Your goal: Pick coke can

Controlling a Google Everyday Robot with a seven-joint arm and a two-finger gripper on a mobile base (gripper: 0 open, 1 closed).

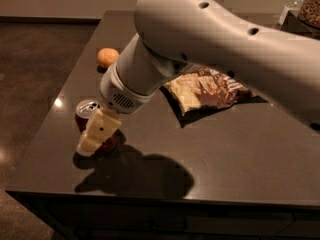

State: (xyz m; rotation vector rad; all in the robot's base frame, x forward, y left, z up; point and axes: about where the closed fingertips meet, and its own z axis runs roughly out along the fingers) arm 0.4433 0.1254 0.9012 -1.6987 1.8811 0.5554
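Observation:
The coke can [87, 107], red with a silver top, stands upright near the front left corner of the dark table [240, 154]. My gripper [91, 143] hangs from the large white arm [210, 39] and is right at the can, its cream end covering the can's front and right side. Red shows on both sides of it. The can's lower part is mostly hidden behind the gripper.
A round orange fruit [107, 57] lies at the back left. A crumpled chip bag [207, 91] lies in the table's middle. A bottle [292, 4] and a jar [311, 6] stand at the far right corner. The table's left and front edges are close to the can.

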